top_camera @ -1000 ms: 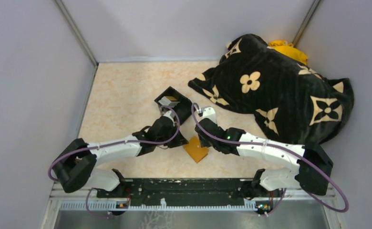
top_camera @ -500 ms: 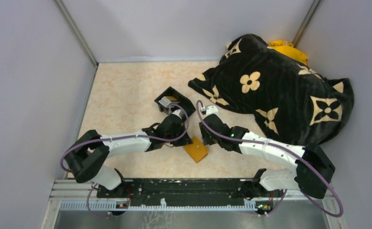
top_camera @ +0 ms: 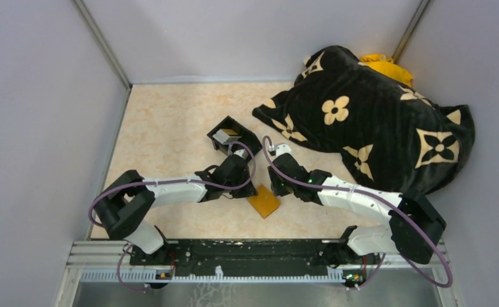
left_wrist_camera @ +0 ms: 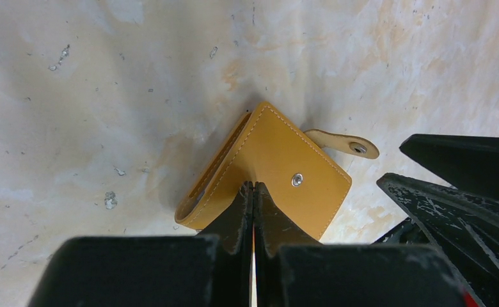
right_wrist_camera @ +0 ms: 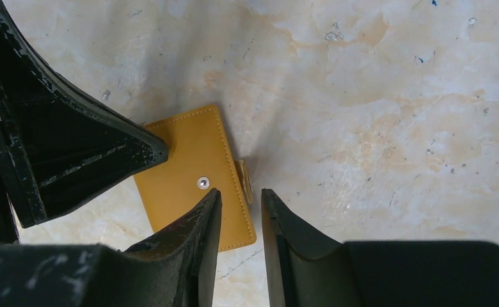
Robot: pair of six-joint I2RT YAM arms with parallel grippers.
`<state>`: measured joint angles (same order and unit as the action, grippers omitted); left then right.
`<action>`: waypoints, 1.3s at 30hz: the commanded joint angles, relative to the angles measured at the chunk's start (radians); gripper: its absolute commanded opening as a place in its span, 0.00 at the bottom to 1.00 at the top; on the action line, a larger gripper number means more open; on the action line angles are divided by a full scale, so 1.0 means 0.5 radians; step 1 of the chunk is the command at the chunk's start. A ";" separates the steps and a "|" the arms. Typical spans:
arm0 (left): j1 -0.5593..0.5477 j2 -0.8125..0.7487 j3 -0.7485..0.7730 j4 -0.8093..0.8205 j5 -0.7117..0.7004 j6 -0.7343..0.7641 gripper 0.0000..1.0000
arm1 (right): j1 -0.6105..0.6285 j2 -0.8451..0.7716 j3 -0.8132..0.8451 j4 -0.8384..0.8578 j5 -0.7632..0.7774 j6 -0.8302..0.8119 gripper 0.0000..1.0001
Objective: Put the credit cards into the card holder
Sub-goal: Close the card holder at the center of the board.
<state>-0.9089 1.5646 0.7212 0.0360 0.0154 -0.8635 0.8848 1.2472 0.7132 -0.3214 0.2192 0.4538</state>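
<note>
Holder (left_wrist_camera: 279,160) lies closed; left gripper (left_wrist_camera: 253,189), jaws together, over it; right gripper (right_wrist_camera: 240,195), narrowly apart, straddles its tab (right_wrist_camera: 245,181); tab may slip free.

The beige table (top_camera: 164,121) bears the card holder (top_camera: 263,201), a black box (top_camera: 233,121) and a patterned blanket (top_camera: 375,128).

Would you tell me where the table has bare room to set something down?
The table is bare between the left wall and the black box, and in the near strip before the card holder. The centre is crowded: left tool and right tool meet at it; the blanket covers the right.
</note>
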 commanded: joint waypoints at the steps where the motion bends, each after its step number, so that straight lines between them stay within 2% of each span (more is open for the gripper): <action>1: -0.031 0.045 0.044 -0.014 0.003 0.000 0.00 | -0.031 0.030 -0.009 0.113 -0.040 -0.009 0.29; 19: -0.044 0.085 0.049 -0.011 0.000 -0.013 0.00 | -0.073 0.107 -0.037 0.208 -0.102 -0.012 0.23; 27: -0.044 0.092 0.046 -0.011 0.003 -0.016 0.00 | -0.076 0.123 -0.046 0.203 -0.103 -0.022 0.10; 30: -0.045 0.094 0.049 -0.008 0.006 -0.020 0.00 | -0.078 0.132 -0.049 0.201 -0.105 -0.026 0.01; 39: -0.049 0.114 0.069 -0.006 0.014 -0.027 0.00 | -0.076 0.137 -0.060 0.234 -0.186 -0.032 0.00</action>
<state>-0.9215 1.5932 0.7395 0.0448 0.0158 -0.8719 0.8543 1.3109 0.6933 -0.2550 0.1535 0.4458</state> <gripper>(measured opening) 0.005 0.007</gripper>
